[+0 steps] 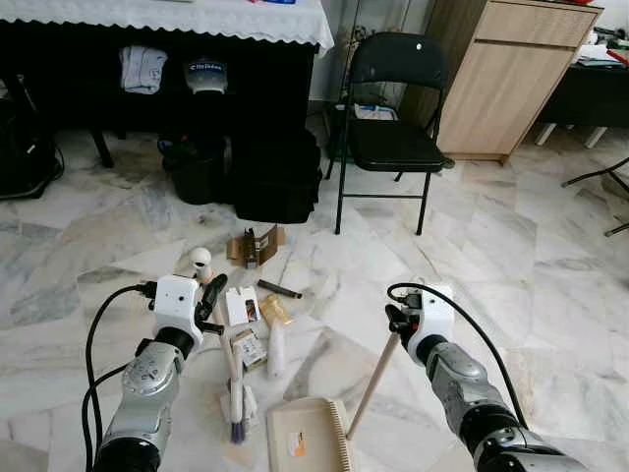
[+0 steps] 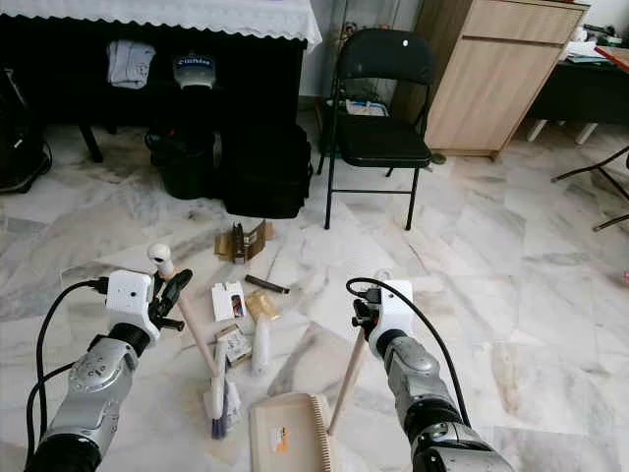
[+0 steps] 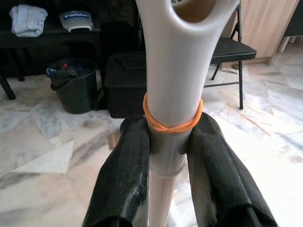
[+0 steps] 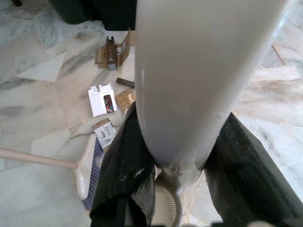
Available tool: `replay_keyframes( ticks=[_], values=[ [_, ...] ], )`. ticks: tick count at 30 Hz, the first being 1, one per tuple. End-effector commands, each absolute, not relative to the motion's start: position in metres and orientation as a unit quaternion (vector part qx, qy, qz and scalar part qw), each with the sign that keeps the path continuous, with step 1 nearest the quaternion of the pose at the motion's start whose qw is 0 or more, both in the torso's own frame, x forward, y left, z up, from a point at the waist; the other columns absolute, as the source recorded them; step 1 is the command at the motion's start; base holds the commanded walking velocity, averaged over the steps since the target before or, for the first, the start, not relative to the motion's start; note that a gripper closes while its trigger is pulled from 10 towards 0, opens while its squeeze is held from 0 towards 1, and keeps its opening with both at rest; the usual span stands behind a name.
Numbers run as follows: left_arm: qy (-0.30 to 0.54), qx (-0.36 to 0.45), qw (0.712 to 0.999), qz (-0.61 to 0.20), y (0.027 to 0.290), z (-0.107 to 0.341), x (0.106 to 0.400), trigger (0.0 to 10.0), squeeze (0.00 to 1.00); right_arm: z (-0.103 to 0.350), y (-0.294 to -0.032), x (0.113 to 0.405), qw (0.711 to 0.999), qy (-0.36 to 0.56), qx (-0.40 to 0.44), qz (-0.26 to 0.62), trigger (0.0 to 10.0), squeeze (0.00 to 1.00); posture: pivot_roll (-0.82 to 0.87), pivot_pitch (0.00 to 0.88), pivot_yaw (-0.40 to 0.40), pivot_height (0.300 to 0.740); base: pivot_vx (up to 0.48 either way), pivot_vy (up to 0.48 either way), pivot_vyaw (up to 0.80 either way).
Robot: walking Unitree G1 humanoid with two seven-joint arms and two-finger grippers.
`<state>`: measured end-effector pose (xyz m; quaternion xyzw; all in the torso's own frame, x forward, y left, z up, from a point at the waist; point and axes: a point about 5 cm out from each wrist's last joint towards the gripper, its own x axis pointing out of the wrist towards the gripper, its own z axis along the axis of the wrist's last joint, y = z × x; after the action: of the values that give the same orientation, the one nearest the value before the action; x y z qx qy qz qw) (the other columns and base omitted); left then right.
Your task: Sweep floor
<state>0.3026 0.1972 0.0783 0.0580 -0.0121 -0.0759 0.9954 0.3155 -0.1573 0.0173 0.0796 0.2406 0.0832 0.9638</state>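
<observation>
My left gripper (image 1: 208, 300) is shut on the cream handle of a small broom (image 1: 224, 352); its white and purple brush head (image 1: 238, 405) rests on the floor. An orange rubber band (image 3: 171, 124) circles the handle between the black fingers (image 3: 124, 175). My right gripper (image 1: 396, 323) is shut on the cream plastic handle (image 1: 372, 385) of a beige dustpan (image 1: 303, 435), which lies on the marble floor right of the brush. Litter lies ahead of them: a white carton (image 1: 242, 304), a small printed box (image 1: 249, 347), a white bottle (image 1: 277, 346), a tan packet (image 1: 274, 310), a black stick (image 1: 279, 288) and a brown cardboard piece (image 1: 254, 245).
A black folding chair (image 1: 395, 118) stands ahead on the right, beside a wooden cabinet (image 1: 511, 79). A table with a white cloth (image 1: 177, 20) is at the back; under it sit a black bag (image 1: 277, 177) and a dark bucket (image 1: 197, 167).
</observation>
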Motion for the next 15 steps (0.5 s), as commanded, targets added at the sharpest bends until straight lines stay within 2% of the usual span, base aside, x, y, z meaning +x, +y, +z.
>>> replay_keyframes(
  ticks=[1,4,7,15],
  values=[
    [-0.019,0.060,0.994,-0.087,0.193,0.082,0.302,10.0,0.00,-0.014,-0.141,0.288,0.935,0.314,0.137,0.092,10.0,0.00,0.12,0.087,-0.080,0.740,0.000,0.000,0.00],
    [-0.019,0.060,0.994,-0.087,0.194,0.082,0.302,10.0,0.00,-0.008,-0.148,0.293,0.949,0.284,0.120,0.060,10.0,0.00,0.11,0.092,-0.078,0.740,0.000,0.000,0.00],
    [-0.018,0.060,0.994,-0.088,0.194,0.082,0.301,10.0,0.00,0.012,-0.159,0.307,0.976,0.195,0.091,0.014,10.0,0.00,0.12,0.094,-0.077,0.740,0.000,0.000,0.00],
    [-0.018,0.059,0.994,-0.087,0.194,0.081,0.301,10.0,0.00,0.040,-0.158,0.321,0.994,0.093,0.056,0.016,10.0,0.00,0.11,0.098,-0.079,0.740,0.000,0.000,0.00]
  ],
)
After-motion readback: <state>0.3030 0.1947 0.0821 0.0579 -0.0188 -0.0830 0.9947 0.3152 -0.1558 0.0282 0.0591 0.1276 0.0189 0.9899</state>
